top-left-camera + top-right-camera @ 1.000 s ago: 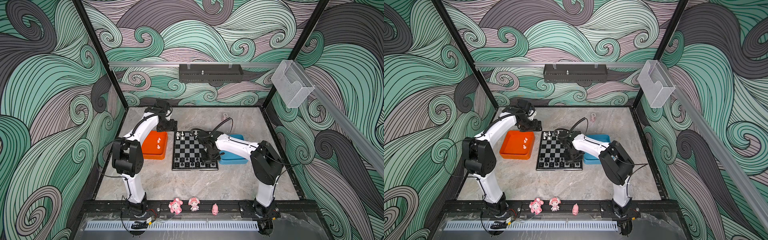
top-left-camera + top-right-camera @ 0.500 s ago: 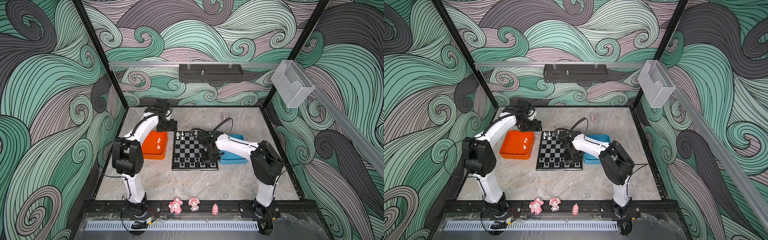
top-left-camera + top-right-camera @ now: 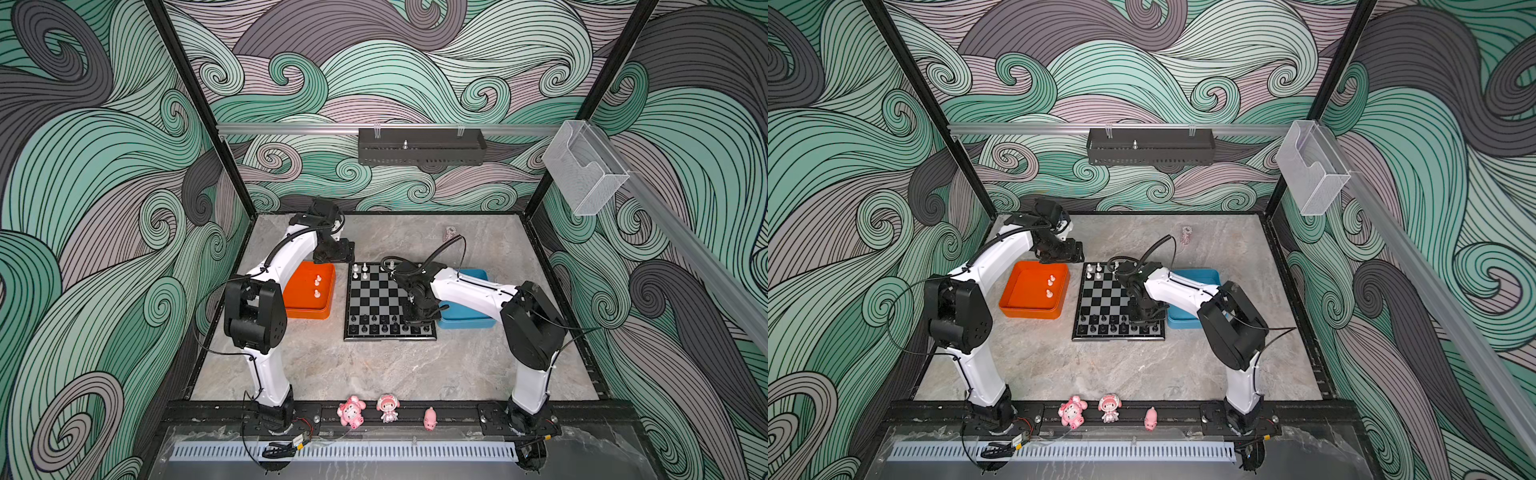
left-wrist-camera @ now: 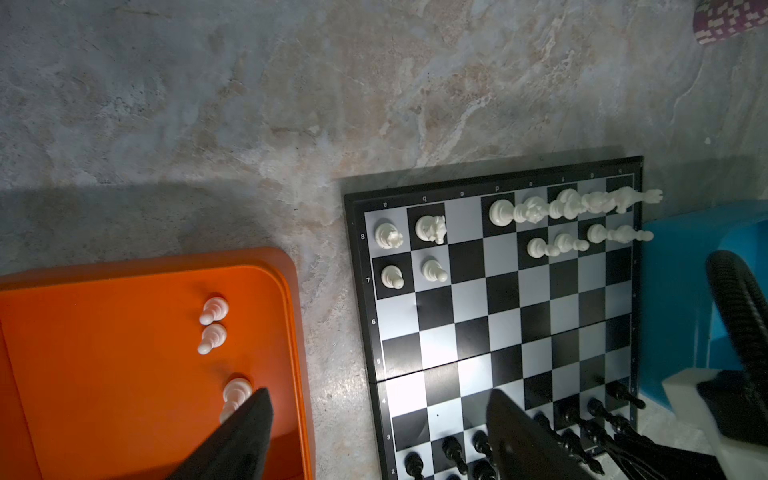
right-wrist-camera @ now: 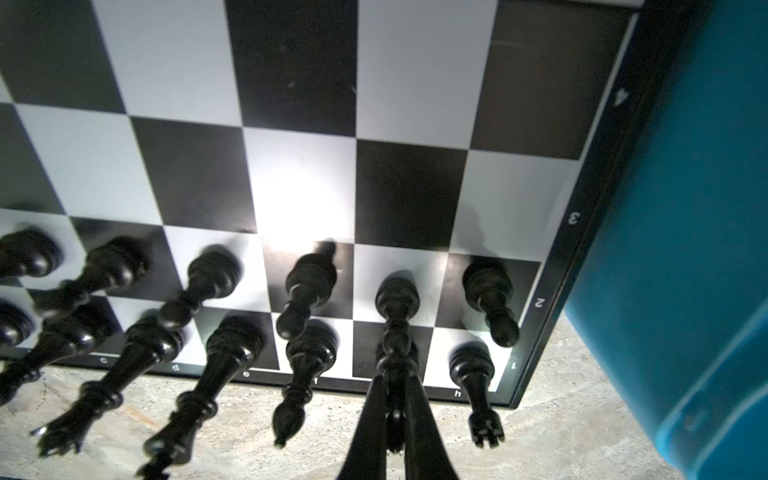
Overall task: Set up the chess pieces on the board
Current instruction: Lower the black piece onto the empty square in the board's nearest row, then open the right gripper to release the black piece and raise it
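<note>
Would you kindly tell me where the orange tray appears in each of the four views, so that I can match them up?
Both top views: the orange tray lies just left of the board.
Left wrist view: the orange tray sits beside the board's a-file edge, not touching it, holding two white pawns and a white bishop.
Right wrist view: not in it.
Shared landmark: the board, visible in all four views.

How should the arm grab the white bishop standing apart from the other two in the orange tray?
Pinch the lone white plastic bishop by its narrow neck under the head, coming straight down: it stands upright on the flat orange plastic tray, with room either side.
</note>
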You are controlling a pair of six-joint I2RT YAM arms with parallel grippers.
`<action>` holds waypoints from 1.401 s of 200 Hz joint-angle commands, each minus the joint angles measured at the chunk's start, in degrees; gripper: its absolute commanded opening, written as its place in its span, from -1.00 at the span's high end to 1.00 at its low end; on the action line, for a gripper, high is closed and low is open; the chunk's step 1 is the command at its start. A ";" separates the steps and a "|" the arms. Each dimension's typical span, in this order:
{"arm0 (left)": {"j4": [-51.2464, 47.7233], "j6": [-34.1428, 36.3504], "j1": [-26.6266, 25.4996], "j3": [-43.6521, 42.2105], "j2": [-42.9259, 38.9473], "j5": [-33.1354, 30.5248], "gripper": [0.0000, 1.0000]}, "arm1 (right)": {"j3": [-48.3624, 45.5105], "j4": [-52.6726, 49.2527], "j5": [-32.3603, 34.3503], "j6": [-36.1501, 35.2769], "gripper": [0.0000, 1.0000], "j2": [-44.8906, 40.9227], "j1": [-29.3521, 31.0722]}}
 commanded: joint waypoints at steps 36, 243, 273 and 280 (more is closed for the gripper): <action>0.07 -0.29 0.60 0.07 0.67 0.50 -0.66 | 1.53 -0.36 1.11 -0.33 0.83 0.48 0.31; 0.11 -0.39 0.55 0.09 0.68 0.65 -0.66 | 2.50 -1.73 0.77 -0.44 0.45 -1.40 0.32; -0.16 -0.51 0.62 0.31 -0.17 0.35 -0.66 | 4.60 -3.48 1.30 -0.77 0.37 -3.26 0.31; -0.24 -0.52 0.60 0.41 -0.52 0.03 -0.66 | 4.88 -3.45 1.30 -0.95 0.34 -3.84 0.31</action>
